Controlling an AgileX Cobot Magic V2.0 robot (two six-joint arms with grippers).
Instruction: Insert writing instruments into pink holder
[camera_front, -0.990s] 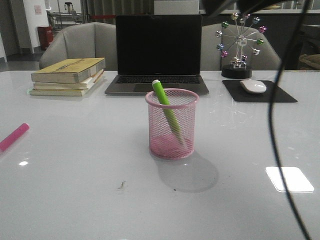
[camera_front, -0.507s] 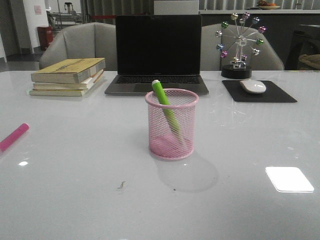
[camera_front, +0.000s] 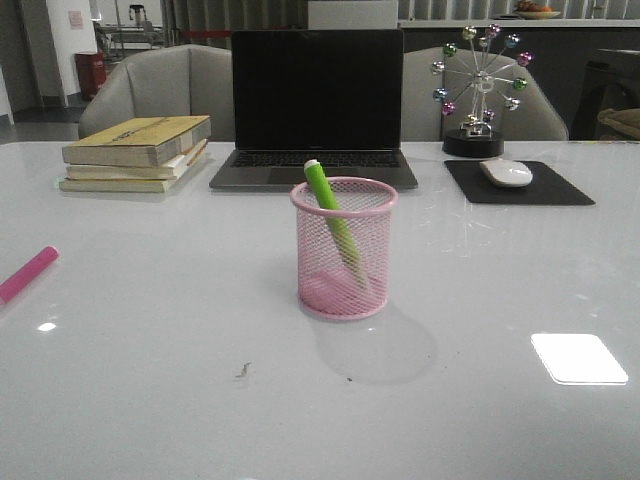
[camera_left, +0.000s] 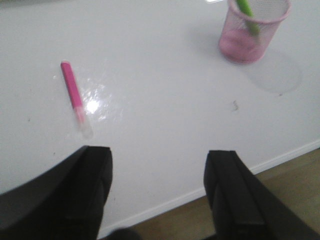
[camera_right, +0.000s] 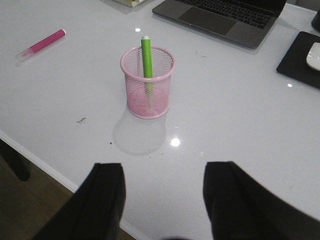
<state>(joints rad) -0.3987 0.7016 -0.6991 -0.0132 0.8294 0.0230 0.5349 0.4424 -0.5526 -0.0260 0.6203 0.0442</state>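
Off to the left on the white table (camera_front: 150, 380), the pink marker (camera_left: 73, 93) lies flat, ahead of the spread, empty left gripper (camera_left: 157, 187). Green marker (camera_front: 335, 226) leans inside the pink holder (camera_front: 344, 250); right gripper (camera_right: 162, 195) spread too, laptop (camera_front: 316, 105) behind.

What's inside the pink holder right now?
Only the green marker, leaning in the pink holder with its whitish tip above the rim. The pink marker lies outside on the table. The mesh blurs the holder's floor.
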